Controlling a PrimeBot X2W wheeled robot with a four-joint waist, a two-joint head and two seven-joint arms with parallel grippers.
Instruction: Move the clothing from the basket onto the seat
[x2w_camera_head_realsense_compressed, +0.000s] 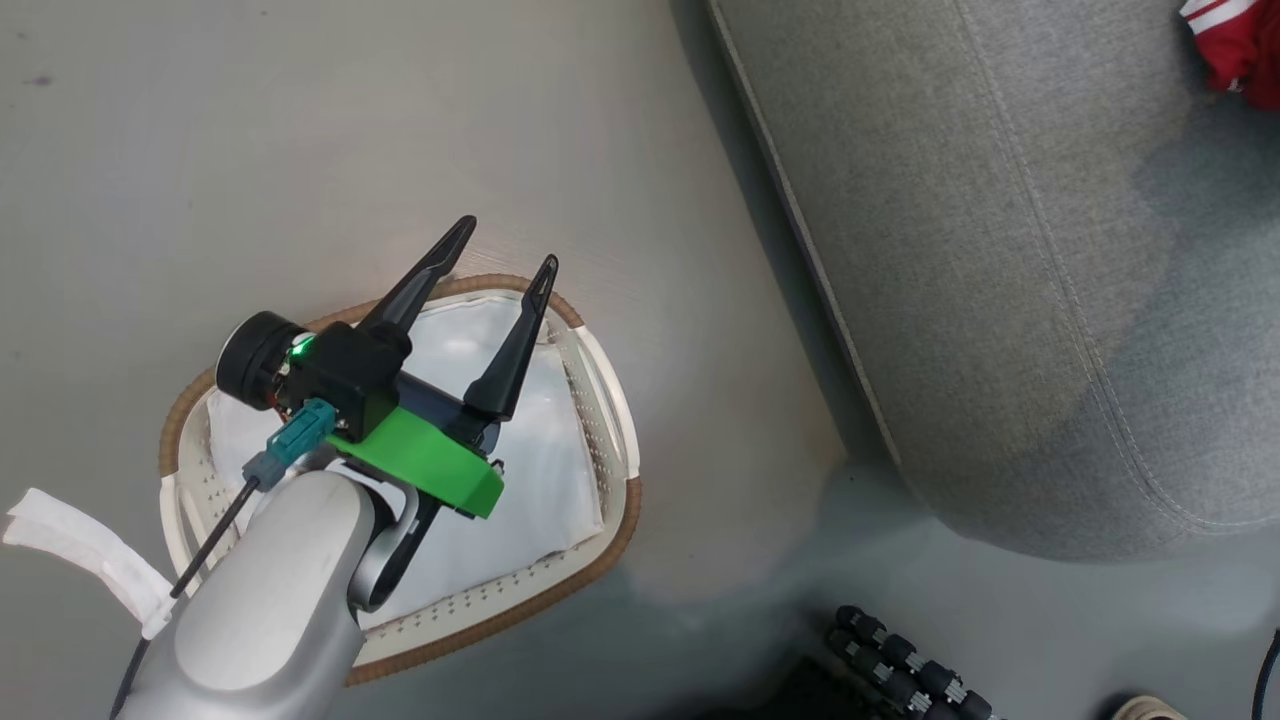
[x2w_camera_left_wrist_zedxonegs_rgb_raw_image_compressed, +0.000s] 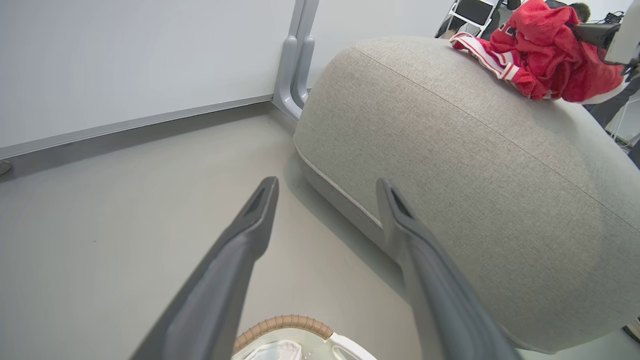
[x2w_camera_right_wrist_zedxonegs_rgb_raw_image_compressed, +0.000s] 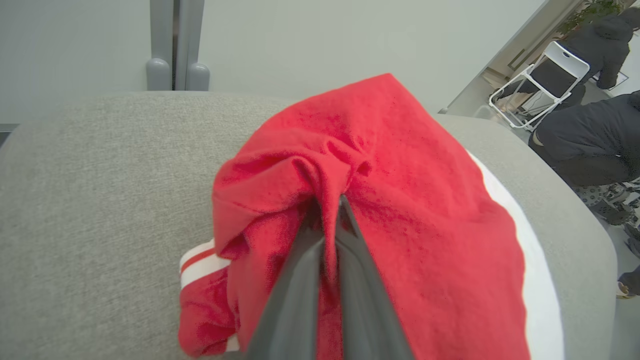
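Observation:
The red clothing (x2w_camera_right_wrist_zedxonegs_rgb_raw_image_compressed: 390, 210) with white striped trim lies bunched on the grey seat (x2w_camera_right_wrist_zedxonegs_rgb_raw_image_compressed: 100, 200), and my right gripper (x2w_camera_right_wrist_zedxonegs_rgb_raw_image_compressed: 327, 207) is shut on a fold of it. In the head view a bit of the clothing (x2w_camera_head_realsense_compressed: 1235, 45) shows at the seat's (x2w_camera_head_realsense_compressed: 1050, 250) far right corner. My left gripper (x2w_camera_head_realsense_compressed: 508, 245) hangs open above the white basket (x2w_camera_head_realsense_compressed: 610, 400) with the brown rim, nothing between its fingers. Inside the basket I see a plain white liner sheet (x2w_camera_head_realsense_compressed: 545, 440). In the left wrist view the left gripper (x2w_camera_left_wrist_zedxonegs_rgb_raw_image_compressed: 327, 187) points at the seat (x2w_camera_left_wrist_zedxonegs_rgb_raw_image_compressed: 450, 165) with the clothing (x2w_camera_left_wrist_zedxonegs_rgb_raw_image_compressed: 545, 55) on top.
A white tag hangs on my left arm's cable left of the basket. A black wheel with rollers sits on the floor below the seat. People in dark clothes (x2w_camera_right_wrist_zedxonegs_rgb_raw_image_compressed: 585, 140) and a white folding chair (x2w_camera_right_wrist_zedxonegs_rgb_raw_image_compressed: 545, 75) are beyond the seat. A wall panel post (x2w_camera_left_wrist_zedxonegs_rgb_raw_image_compressed: 295, 55) stands behind.

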